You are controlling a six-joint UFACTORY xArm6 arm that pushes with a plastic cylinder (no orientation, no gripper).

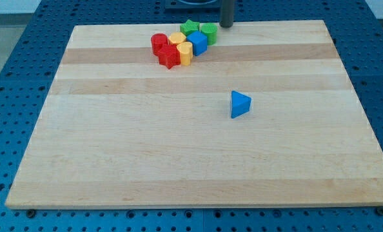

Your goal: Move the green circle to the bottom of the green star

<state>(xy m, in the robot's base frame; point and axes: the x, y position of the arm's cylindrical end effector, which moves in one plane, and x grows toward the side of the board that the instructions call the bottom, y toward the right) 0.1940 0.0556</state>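
The green circle [209, 32] stands near the board's top edge, touching the right side of the green star [190, 28]. My tip [227, 26] rests on the board just to the right of the green circle, a small gap apart. Both green blocks are part of a tight cluster at the view's top centre.
The cluster also holds a blue cube [197, 43], two yellow blocks [178, 40] [185, 53], a red cylinder [158, 43] and a red star [169, 57]. A blue triangle [240, 104] lies alone right of centre. The wooden board [114, 161] sits on a blue perforated table.
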